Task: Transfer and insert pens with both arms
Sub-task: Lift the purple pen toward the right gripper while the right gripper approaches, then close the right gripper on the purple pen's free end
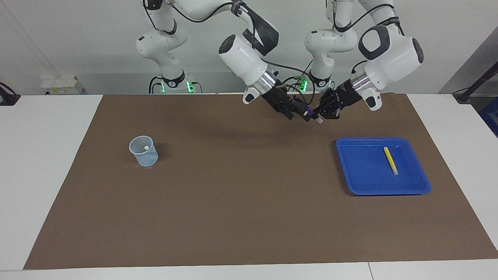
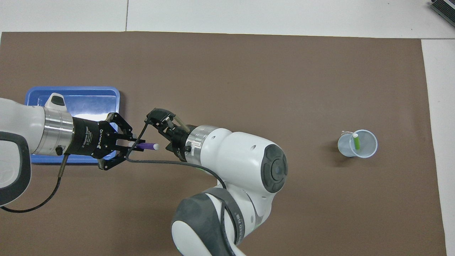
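One pen, the green pen (image 2: pixel 356 142), is in the cup (image 1: pixel 143 151). Your left gripper (image 2: pixel 125 146), clamped on the purple pen (image 2: pixel 147 146), offers it over the mat to the open right gripper (image 2: pixel 160 131). The yellow pen (image 1: pixel 390 160) waits in the tray (image 1: pixel 362 182).

Left tool (image 2: pixel 125 145) grips purple pen (image 2: pixel 147 146), its tip seemingly inside right tool (image 2: pixel 164 133).

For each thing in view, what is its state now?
Purple pen: in the air, held by left tool, tip at right tool.
Right tool: open, at the pen's free end.
Yellow pen: lying in blue tray.
Green pen: standing in cup.
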Tool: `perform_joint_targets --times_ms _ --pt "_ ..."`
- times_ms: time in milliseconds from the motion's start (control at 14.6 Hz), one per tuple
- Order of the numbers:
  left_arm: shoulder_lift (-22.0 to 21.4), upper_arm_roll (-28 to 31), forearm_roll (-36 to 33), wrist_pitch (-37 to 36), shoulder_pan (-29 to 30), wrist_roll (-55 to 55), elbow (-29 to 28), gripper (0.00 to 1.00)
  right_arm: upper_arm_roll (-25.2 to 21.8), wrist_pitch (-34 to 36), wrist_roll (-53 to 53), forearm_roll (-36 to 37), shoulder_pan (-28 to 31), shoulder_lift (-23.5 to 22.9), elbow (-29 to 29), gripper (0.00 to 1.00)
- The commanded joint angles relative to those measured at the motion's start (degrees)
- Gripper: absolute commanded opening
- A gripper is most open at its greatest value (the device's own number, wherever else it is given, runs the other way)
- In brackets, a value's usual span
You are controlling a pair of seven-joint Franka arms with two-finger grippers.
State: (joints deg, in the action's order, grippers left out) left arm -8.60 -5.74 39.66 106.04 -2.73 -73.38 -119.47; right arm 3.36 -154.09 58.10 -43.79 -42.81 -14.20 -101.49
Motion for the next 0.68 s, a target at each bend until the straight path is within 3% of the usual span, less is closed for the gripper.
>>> perform_joint_targets --times_ms 0,68,342,616 --pt "-2.1 0.6 1.0 1.1 -0.8 -0.9 -2.3 0.00 -0.2 -0.1 0.8 0.4 -1.3 -0.3 0.7 1.00" --pt "-2.1 0.6 1.0 1.0 -0.7 -0.9 -2.2 0.00 -0.2 0.4 0.7 0.8 -1.5 -0.2 0.3 1.00" --pt "-2.1 0.6 1.0 0.8 -0.7 -1.2 -2.2 0.00 -0.3 2.5 0.1 1.8 -1.1 0.1 -0.3 0.78" --pt "-2.5 0.6 1.0 0.7 -0.7 -1.2 -2.1 0.00 -0.5 7.1 0.1 4.6 -0.6 2.2 -0.3 0.66"
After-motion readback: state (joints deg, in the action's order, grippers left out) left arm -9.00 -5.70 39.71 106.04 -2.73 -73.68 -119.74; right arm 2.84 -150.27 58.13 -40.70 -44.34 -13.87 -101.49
